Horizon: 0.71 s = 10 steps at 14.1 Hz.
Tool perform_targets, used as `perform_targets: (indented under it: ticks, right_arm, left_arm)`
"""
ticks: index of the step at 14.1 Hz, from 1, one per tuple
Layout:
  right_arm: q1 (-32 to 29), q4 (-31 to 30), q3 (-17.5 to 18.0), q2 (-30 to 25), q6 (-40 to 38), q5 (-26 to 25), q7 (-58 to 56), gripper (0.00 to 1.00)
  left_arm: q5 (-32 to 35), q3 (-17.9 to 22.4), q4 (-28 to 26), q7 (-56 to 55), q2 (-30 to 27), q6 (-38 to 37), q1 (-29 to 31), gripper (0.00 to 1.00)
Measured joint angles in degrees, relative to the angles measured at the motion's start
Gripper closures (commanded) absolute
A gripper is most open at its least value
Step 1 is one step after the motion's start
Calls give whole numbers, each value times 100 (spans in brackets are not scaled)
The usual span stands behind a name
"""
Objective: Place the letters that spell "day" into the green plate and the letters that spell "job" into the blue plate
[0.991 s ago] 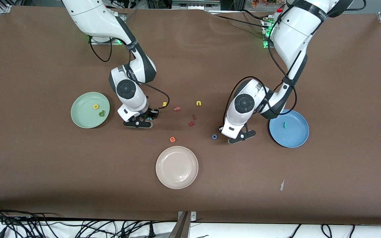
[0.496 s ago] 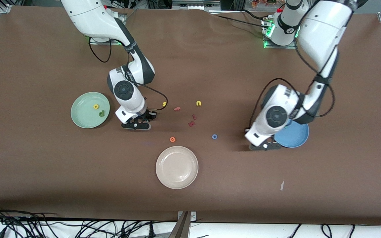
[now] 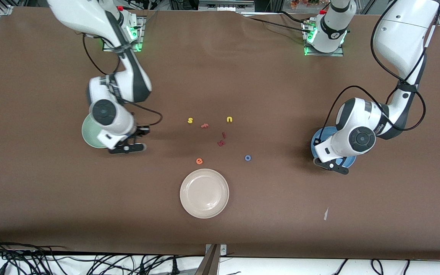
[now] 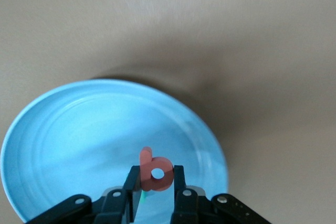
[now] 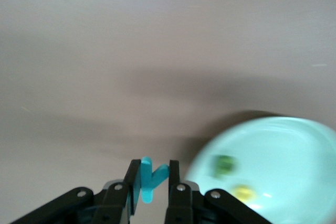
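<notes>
Left gripper [image 4: 156, 192], at the lower centre of its wrist view, pinches the pink-red foam letter b [image 4: 155, 170] between its fingers, over the round medium-blue shallow plate [image 4: 79, 129]; in the front view this gripper [image 3: 332, 165] hangs over that plate's rim [image 3: 316, 138] at the middle right of the frame. Right gripper [image 5: 150, 190] clamps the teal foam letter y [image 5: 150, 179] upright between its fingers, over brown table just beside the round pale mint-green shallow plate [image 5: 283, 156], where the dark green foam d [image 5: 224, 165] and yellow foam a [image 5: 242, 192] lie; in the front view the gripper [image 3: 127, 147] sits at the middle left, the plate [image 3: 90, 133] partly hidden under its arm. Blue ring-shaped foam o [image 3: 248, 157] lies on the table near frame centre, with the orange e [image 3: 199, 161], dark red letters [image 3: 222, 140], pink f [image 3: 204, 125], yellow s [image 3: 190, 120] and yellow u [image 3: 229, 119] around. Cream-white round plate [image 3: 204, 193] occupies the lower centre.
</notes>
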Motion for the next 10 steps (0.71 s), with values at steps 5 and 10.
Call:
perform_targets:
  ticks: [5,10]
  right_arm:
    - [-82,-868,-967,-275,467,13,-1595,100]
    - [-70,-1930,-1021,-232,1849,12,-1697,0]
  left_arm:
    - [-547,-62,289,183,-55,-8,87,0]
    - [-904,-130,972,-1323,88,-37,-782,0]
